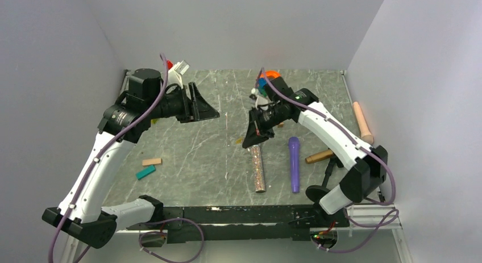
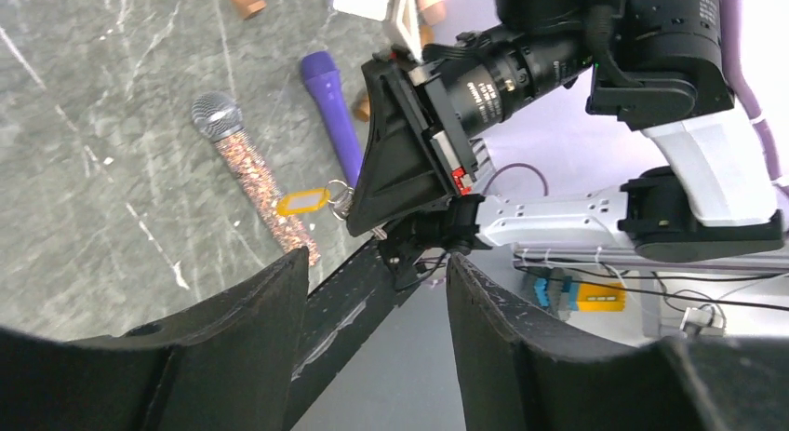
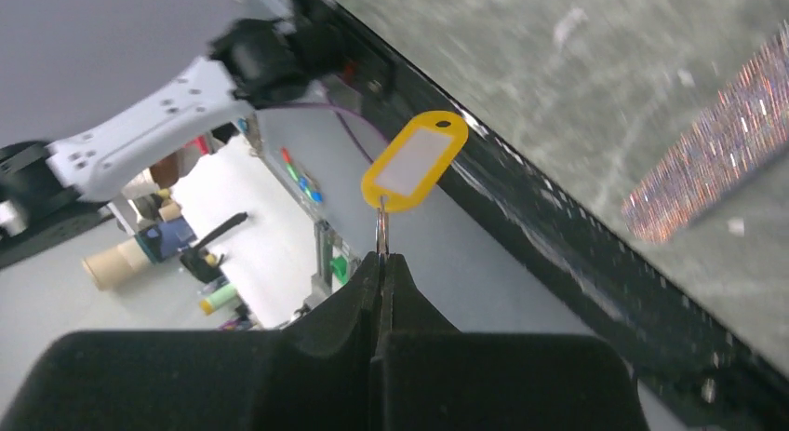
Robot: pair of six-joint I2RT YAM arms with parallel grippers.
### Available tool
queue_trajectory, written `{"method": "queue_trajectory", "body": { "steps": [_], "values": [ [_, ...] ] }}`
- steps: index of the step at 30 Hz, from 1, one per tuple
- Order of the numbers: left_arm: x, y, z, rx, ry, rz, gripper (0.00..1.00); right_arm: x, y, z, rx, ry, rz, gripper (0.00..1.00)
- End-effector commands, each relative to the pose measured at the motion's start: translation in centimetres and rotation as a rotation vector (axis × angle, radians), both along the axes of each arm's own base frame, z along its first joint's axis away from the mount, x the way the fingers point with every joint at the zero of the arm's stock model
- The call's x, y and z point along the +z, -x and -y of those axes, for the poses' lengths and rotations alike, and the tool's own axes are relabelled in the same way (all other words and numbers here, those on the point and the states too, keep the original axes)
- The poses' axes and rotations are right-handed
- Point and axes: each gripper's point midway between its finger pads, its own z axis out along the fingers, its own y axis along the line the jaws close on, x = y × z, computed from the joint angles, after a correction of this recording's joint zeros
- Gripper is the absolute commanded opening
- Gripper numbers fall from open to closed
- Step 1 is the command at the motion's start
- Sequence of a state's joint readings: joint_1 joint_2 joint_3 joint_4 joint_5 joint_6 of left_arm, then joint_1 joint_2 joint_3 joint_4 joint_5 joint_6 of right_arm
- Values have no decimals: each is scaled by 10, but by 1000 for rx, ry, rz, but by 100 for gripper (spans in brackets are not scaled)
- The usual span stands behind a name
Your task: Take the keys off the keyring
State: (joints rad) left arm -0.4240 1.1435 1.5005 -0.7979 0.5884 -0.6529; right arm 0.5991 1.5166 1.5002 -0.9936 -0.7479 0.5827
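Closest to my right wrist camera, the right gripper (image 3: 381, 263) is clenched on the thin metal keyring (image 3: 381, 228), fingers pressed together. Just beyond them, a yellow tag (image 3: 415, 161) is attached to that ring, held clear of the grey table (image 1: 193, 155). I cannot make out any keys on the ring. Farther off, the left gripper (image 2: 377, 262) stands released, jaws spread, facing the ring but apart from it. Below lie a glitter microphone (image 1: 258, 169) and a purple microphone (image 1: 294, 163), side by side.

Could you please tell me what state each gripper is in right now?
Left gripper: open, holding nothing.
Right gripper: shut on the keyring.
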Motion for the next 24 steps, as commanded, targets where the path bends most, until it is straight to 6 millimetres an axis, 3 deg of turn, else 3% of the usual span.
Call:
{"method": "queue_trajectory", "body": {
  "steps": [1,8,13,19,24],
  "values": [
    [-19,-1,-7,7,-67,-9,60,-34,32,32,6,215,-187,0],
    [-7,17,3,-135,9,104,63,21,34,14,176,-18,12,0],
    [5,32,13,-248,99,179,64,52,55,-10,307,-184,155,0],
    [18,41,21,-355,174,235,64,58,74,-20,405,-235,194,0],
    [7,42,25,-411,169,221,60,64,79,-26,433,-267,220,0]
  ]
}}
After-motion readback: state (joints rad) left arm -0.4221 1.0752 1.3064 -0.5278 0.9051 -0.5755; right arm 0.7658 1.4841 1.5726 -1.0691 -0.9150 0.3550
